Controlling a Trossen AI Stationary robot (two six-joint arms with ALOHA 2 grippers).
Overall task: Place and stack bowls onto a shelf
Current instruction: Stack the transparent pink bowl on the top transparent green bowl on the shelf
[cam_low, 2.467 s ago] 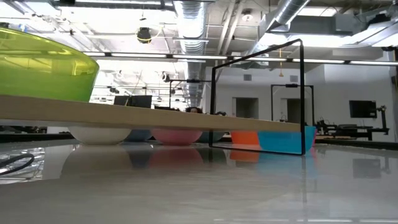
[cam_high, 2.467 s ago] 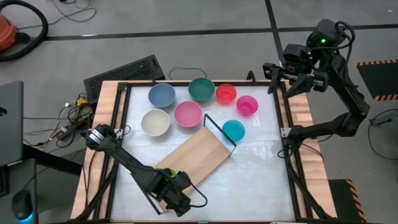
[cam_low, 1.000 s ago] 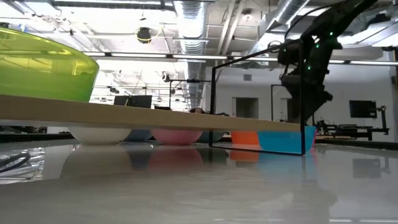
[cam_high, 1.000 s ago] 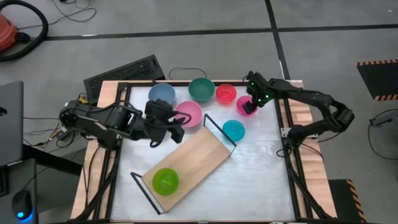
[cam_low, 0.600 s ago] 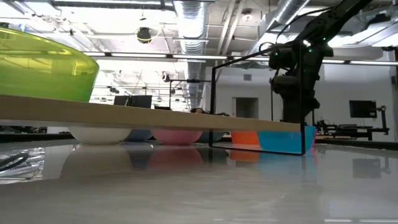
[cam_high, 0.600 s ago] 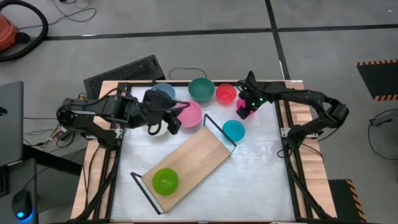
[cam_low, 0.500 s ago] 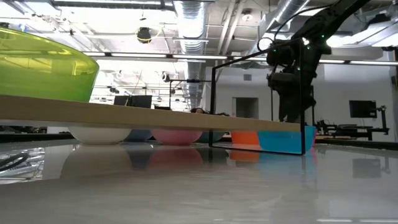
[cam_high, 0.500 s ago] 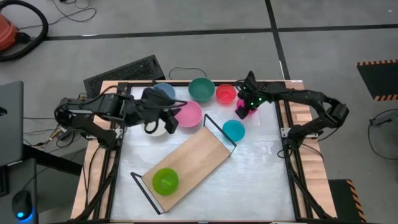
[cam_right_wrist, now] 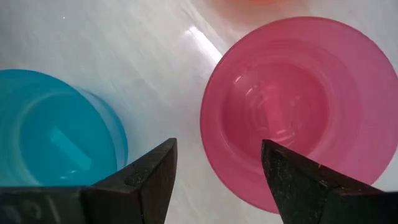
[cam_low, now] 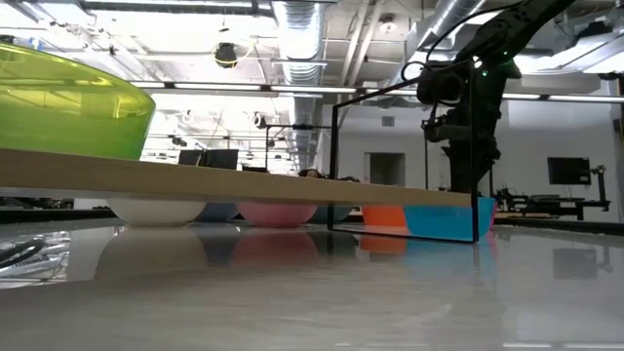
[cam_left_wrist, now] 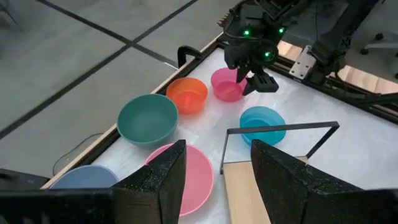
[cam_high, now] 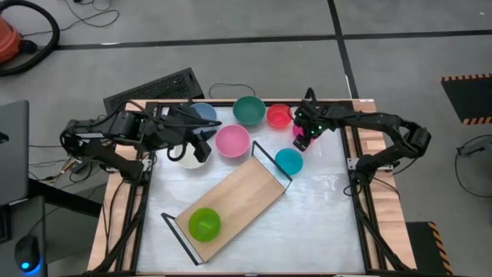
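Observation:
The lime green bowl (cam_high: 204, 223) stands on the near end of the light-wood shelf (cam_high: 244, 192), which lies slantwise on the table. The blue (cam_high: 201, 112), teal (cam_high: 249, 110), red (cam_high: 277, 117), pink (cam_high: 232, 141), cream (cam_high: 187, 158) and cyan (cam_high: 289, 161) bowls stand on the table. My right gripper (cam_high: 303, 139) is open above the magenta bowl (cam_right_wrist: 298, 106): one finger is over the bowl's inside, the other over the table beside the cyan bowl (cam_right_wrist: 56, 143). My left gripper (cam_high: 200, 146) is open and empty over the cream bowl.
The shelf's black wire frame (cam_high: 270, 163) stands between the pink and cyan bowls. A second wire frame (cam_high: 177, 235) stands at the shelf's near end. The table's raised wooden edge (cam_high: 135, 131) runs close behind the bowl row. Bare white table lies to the right of the shelf (cam_high: 323, 223).
My right gripper has moved from beside the magenta bowl toward the near-left, and now stands over that bowl. My left gripper has risen and moved toward the table's far side, from the shelf's near end to over the cream bowl. The bowls and shelf have stayed put.

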